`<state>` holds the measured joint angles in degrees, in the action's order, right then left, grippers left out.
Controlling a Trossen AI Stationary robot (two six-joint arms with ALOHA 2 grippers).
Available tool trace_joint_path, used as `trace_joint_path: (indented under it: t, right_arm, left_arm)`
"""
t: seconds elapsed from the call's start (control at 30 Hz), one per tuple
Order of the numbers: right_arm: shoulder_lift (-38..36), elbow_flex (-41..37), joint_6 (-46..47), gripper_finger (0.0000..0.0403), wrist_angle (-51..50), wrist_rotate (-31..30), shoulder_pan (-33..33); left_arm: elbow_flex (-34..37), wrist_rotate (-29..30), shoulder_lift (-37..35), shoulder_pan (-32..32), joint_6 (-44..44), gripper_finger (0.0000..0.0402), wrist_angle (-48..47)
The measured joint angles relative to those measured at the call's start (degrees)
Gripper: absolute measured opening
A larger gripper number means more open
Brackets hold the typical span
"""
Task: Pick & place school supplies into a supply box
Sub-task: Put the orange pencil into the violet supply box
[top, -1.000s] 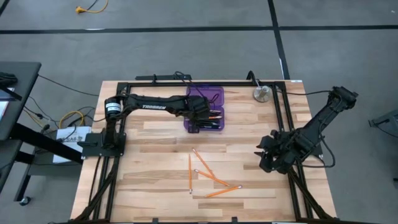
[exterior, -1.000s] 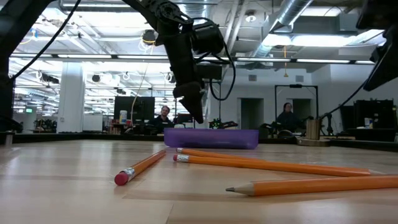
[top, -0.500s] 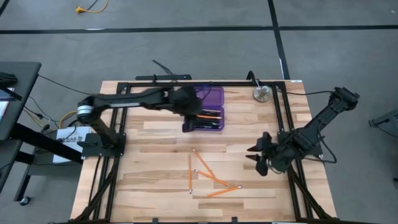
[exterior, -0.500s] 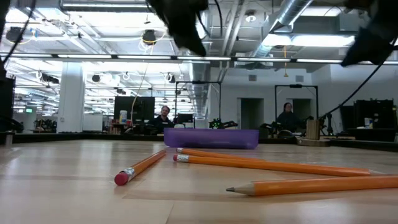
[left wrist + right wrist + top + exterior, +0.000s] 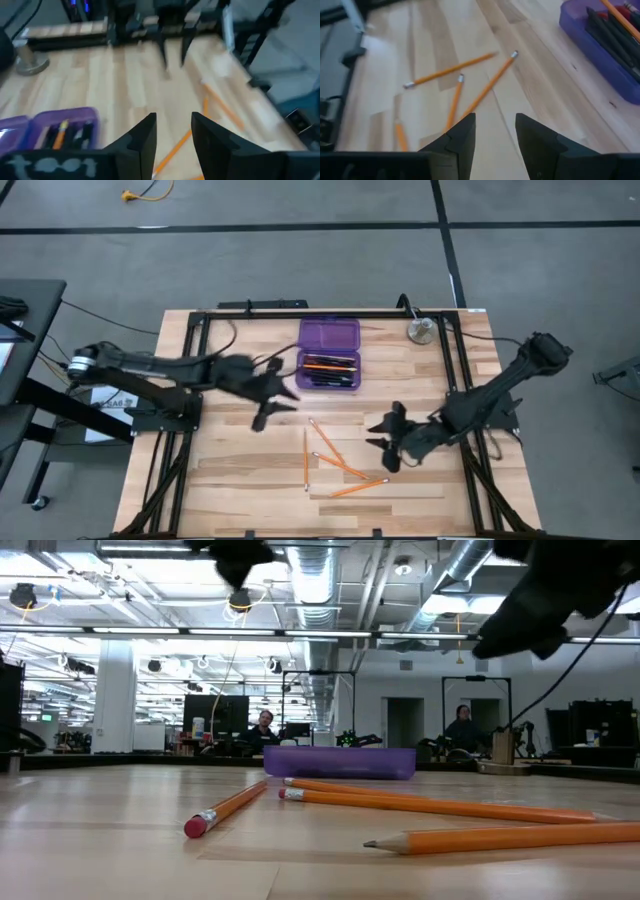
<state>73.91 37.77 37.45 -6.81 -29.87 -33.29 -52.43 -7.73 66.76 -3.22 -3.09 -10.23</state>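
With the right tool (image 5: 383, 439) empty, fingers apart beside the orange pencils (image 5: 335, 465) on the bench (image 5: 240, 480), we should straddle one pencil squarely before closing; the left tool (image 5: 268, 402), also apart and empty, moves up and away from the purple supply box (image 5: 329, 333).

Wooden table (image 5: 240, 470) with purple supply box (image 5: 329, 355), loose orange pencils (image 5: 335, 466), silver disc (image 5: 421, 331).

The small translucent purple plastic rectangular supply box (image 5: 329, 354) lies open and flat near the far edge of the surface, its lid half toward that edge. Slim black pens (image 5: 329, 377) and an orange pencil (image 5: 327, 364) lie lengthwise inside the nearer half. 4 thin orange pencils (image 5: 335, 461) lie loose, scattered and partly crossing, nearer the front.
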Motion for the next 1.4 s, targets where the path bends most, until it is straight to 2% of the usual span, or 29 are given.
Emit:
trace_joint_path:
  t: [0.1, 0.2, 0.3, 0.37, 0.6, 0.87, 1.03, 1.1, 1.4]
  right_arm:
    - [5.4, 3.2, -0.1, 0.0134, 0.0, 0.0, 1.8]
    - [10.2, 7.2, -1.3, 0.0134, -0.2, 0.6, 3.7]
    - [14.9, 11.3, -3.0, 0.0134, -0.8, 2.5, 5.7]
    - [18.3, 14.2, -3.5, 0.0134, -0.8, 3.2, 7.0]
    - [28.9, 22.6, -3.5, 0.0134, -3.8, 3.0, 9.8]
    - [36.7, 28.6, -4.1, 0.0134, -3.4, 2.3, 10.7]
    - [37.8, 31.3, -4.0, 0.0134, -3.2, 2.7, 11.4]
    - [37.7, 32.2, -4.0, 0.0134, -6.1, 3.2, 11.7]
    - [37.4, 41.8, -1.1, 0.0134, -17.1, 13.2, 14.7]
  left_arm:
    - [13.2, 1.0, -6.8, -2.9, 5.3, 0.0109, 13.2]
    - [24.0, 5.2, -11.9, -6.2, 8.6, 0.0109, 25.6]
    - [31.5, 10.7, -14.7, -8.9, 9.9, 0.0109, 33.7]
    - [34.4, 13.5, -15.8, -10.1, 10.0, 0.0109, 36.0]
    - [36.1, 14.6, -15.8, -12.7, 9.1, 0.0109, 38.6]
    - [36.0, 18.6, -15.5, -17.3, 10.0, 0.0109, 39.6]
    - [36.0, 20.1, -15.0, -20.3, 10.0, 0.0109, 39.5]
    - [36.0, 20.1, -15.0, -21.3, 10.0, 0.0109, 39.1]
    - [36.0, 20.2, -15.0, -24.3, 10.5, 0.0109, 38.1]
